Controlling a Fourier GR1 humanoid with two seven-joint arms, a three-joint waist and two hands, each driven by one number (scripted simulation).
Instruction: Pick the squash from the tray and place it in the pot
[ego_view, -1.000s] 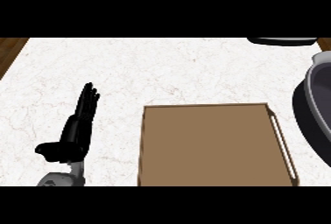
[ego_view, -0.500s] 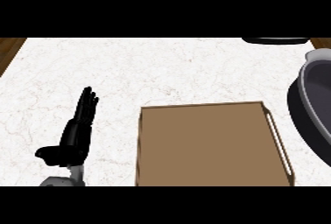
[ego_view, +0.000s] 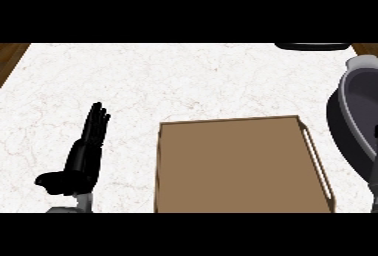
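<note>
A brown tray (ego_view: 236, 165) lies on the white marble counter, right of centre, with a pale handle along its right side. Nothing shows on its surface; no squash is visible anywhere in the head view. The dark grey pot (ego_view: 358, 115) stands at the right edge, cut off by the frame, and the part of its inside that shows looks dark. My left hand (ego_view: 81, 157) rests at the lower left of the tray, fingers straight and pointing away, holding nothing. Part of my right hand shows at the right edge, by the pot.
A dark rounded object (ego_view: 314, 46) sits at the counter's far edge, upper right. Brown wood (ego_view: 9, 57) borders the counter at the upper left. Bare marble (ego_view: 184, 80) stretches beyond the tray and the left hand.
The view has shifted slightly, so the left hand sits a little lower in the frame and the tray a little further left. The hand's pose is unchanged.
</note>
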